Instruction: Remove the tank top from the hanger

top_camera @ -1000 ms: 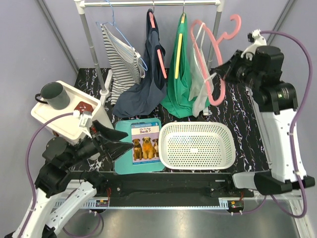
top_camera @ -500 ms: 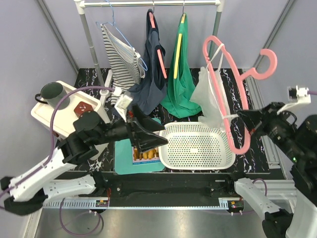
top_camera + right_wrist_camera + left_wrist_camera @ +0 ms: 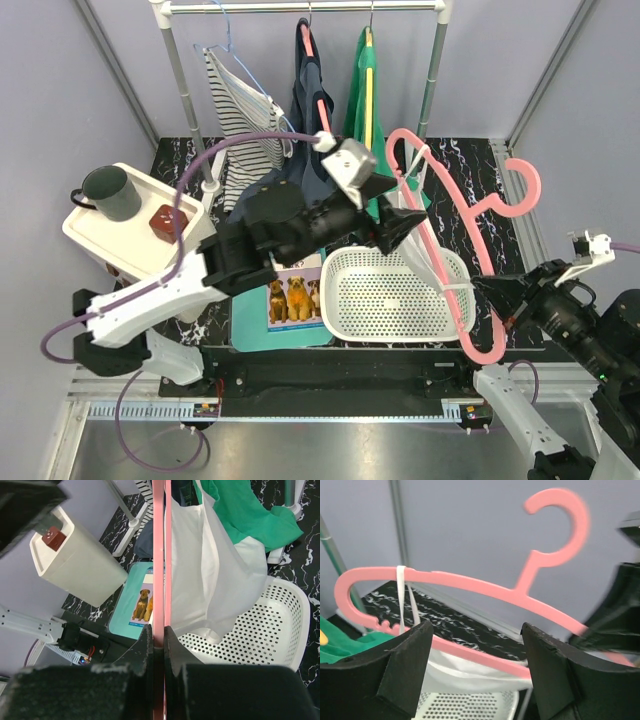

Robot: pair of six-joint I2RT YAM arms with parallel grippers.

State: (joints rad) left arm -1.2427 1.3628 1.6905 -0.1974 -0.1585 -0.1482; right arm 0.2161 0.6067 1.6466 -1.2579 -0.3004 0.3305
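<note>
Top external view: your right gripper [image 3: 159,635] is clamped on the near end of the pink hanger [image 3: 470,583], holding it tilted over the white basket [image 3: 335,290]. The hanger's long axis runs far-left to near-right. The white tank top [image 3: 200,580] hangs off it by a strap [image 3: 400,595], sagging into the basket. Your left gripper [image 3: 398,222] is the farther one, jaws open and empty at the hanger's far end, strap just to its left. Room is tight: green top [image 3: 352,190] and rack post [image 3: 432,80] sit just behind. Black marbled table [image 3: 480,170] below.
</note>
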